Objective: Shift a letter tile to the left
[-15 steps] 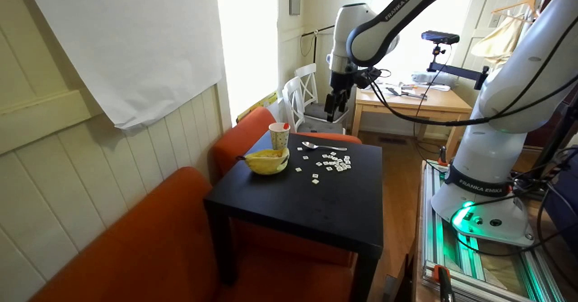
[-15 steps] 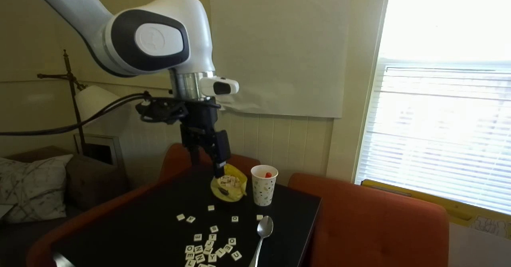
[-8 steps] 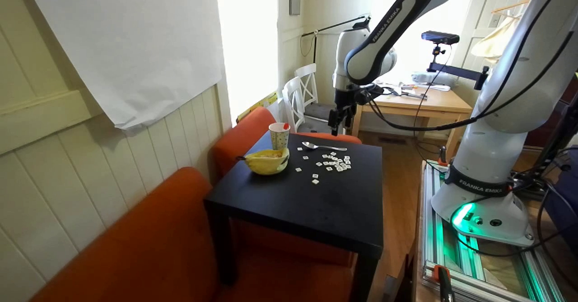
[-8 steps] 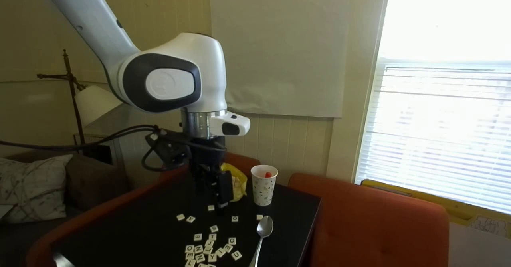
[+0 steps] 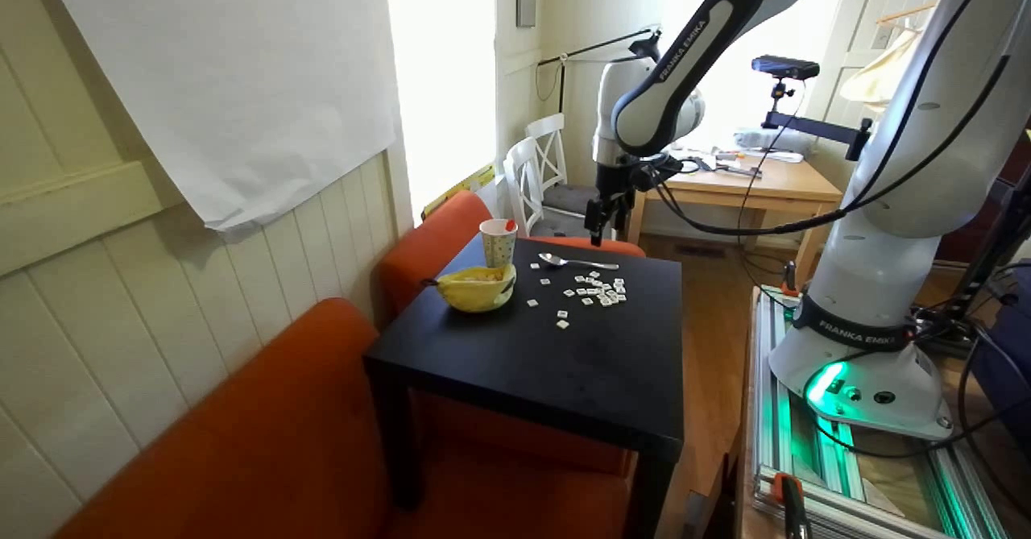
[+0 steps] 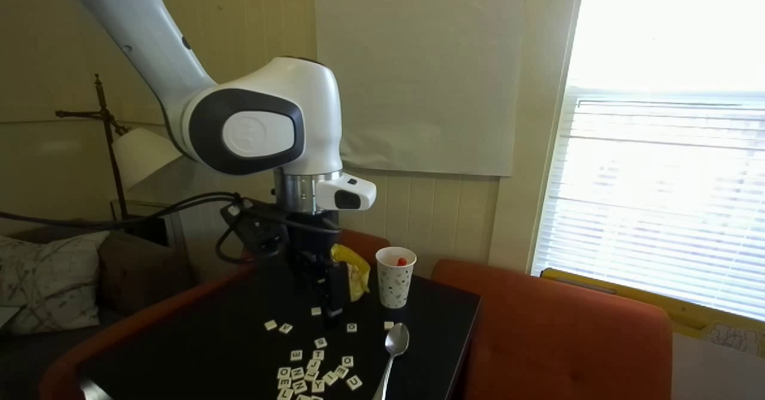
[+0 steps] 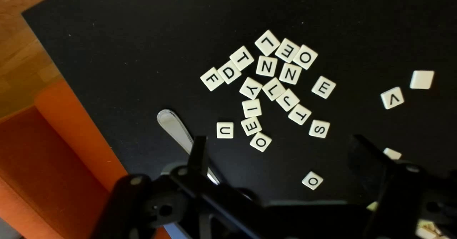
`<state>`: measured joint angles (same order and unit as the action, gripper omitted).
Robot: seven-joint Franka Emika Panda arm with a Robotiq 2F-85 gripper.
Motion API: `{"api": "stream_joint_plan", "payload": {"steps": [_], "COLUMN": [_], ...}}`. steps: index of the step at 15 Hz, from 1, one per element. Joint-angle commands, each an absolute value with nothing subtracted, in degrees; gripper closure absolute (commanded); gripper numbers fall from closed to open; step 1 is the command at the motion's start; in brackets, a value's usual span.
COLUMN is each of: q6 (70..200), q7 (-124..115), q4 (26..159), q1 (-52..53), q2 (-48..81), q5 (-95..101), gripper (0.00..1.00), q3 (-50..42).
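Holds jaws wide apart on the gripper, gripping nothing. Hangs lower than a second ago, nearer the letter tiles scattered and unmoved on the black table. Suggests an approach to pick or push, with the leftward shift apparently still to come.

In an exterior view the camera looks from well back and above, slanting down over the whole top of the table, with the wall at left, the arm at right and chairs beyond. In an exterior view the camera sits nearer, facing across the table to wall and window; tiles, spoon, cup and bowl show in both exterior views. The wrist view looks steeply down from close above, the pincer at its lower part, and shares tiles and spoon with both.
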<state>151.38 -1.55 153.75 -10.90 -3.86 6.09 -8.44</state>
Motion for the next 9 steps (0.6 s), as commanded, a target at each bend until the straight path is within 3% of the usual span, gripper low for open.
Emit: {"api": "stream_joint_plan", "payload": {"steps": [1,3,4,9], "q6": [153.34,154.56,155.22,156.29], "q7": [4.42,8.20,10.55,16.10], "q4": [152.33,151.69,151.35,148.51], "q1": [-10.21,-10.27,-10.33,-11.46], "q2": [0.09,2.00,3.03,7.72], "q5": [0.84,-3.28,-5.90,-12.00], "gripper": [0.00,0.00,0.22,0.57], "q3": [-9.58,-9.84,-9.84,-8.71]}}
